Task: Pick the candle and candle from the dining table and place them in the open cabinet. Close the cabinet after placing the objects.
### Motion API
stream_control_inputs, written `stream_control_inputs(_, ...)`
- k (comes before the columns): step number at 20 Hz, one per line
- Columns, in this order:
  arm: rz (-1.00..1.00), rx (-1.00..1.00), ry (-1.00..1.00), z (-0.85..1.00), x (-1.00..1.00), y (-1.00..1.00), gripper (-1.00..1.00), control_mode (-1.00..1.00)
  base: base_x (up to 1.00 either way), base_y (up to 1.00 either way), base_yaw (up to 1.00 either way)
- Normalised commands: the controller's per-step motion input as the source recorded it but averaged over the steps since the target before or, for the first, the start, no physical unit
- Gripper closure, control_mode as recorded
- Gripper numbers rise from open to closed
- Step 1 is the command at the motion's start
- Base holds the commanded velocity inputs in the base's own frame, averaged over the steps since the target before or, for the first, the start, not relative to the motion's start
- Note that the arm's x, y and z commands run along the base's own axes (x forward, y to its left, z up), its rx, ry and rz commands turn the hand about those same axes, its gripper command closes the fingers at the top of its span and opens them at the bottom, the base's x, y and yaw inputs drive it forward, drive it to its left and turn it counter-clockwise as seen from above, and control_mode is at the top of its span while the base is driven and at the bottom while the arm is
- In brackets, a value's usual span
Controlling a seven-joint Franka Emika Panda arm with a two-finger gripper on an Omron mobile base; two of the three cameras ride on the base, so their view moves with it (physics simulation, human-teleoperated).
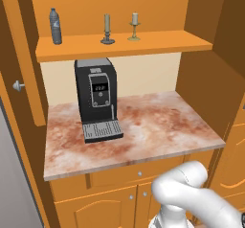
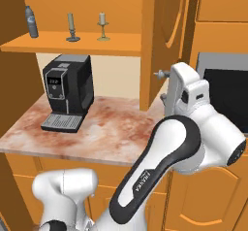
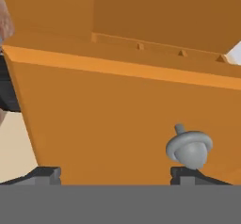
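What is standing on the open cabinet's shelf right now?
On the cabinet shelf stand a grey-blue bottle, an olive candle and a pale candle. The space above the shelf is cropped.

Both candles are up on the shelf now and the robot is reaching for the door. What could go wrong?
The end effector is open, with the door knob near one finger rather than centred, so it might slip off. The right door could catch the robot's own arm when swung shut. A slammed door might topple the thin candles near the shelf's front.

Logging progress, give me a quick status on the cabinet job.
Gripper open at the door knob. Both candles on the cabinet shelf. Door not yet closed.
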Motion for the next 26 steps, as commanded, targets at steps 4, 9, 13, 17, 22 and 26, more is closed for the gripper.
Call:
stream_control_inputs(4, -0.11, -0.12, 0.00, 0.06, 0.10, 0.76, -1.00, -1.00, 0.00, 0.00, 0.00)
stream_control_inputs(9, -0.14, -0.10, 0.00, 0.05, 0.15, 0.76, -1.00, -1.00, 0.00, 0.00, 0.00)
stream_control_inputs(13, -0.16, -0.11, 0.00, 0.04, 0.20, 0.80, -1.00, -1.00, 0.00, 0.00, 0.00)
stream_control_inputs(17, -0.15, -0.11, 0.00, 0.08, 0.26, 0.78, -1.00, -1.00, 0.00, 0.00, 0.00)
stream_control_inputs(22, -0.10, -0.12, 0.02, 0.20, 0.41, 0.67, -1.00, -1.00, 0.00, 0.00, 0.00)
stream_control_inputs(26, -0.06, -0.11, 0.05, 0.22, 0.54, 0.52, -1.00, -1.00, 0.00, 0.00, 0.00)
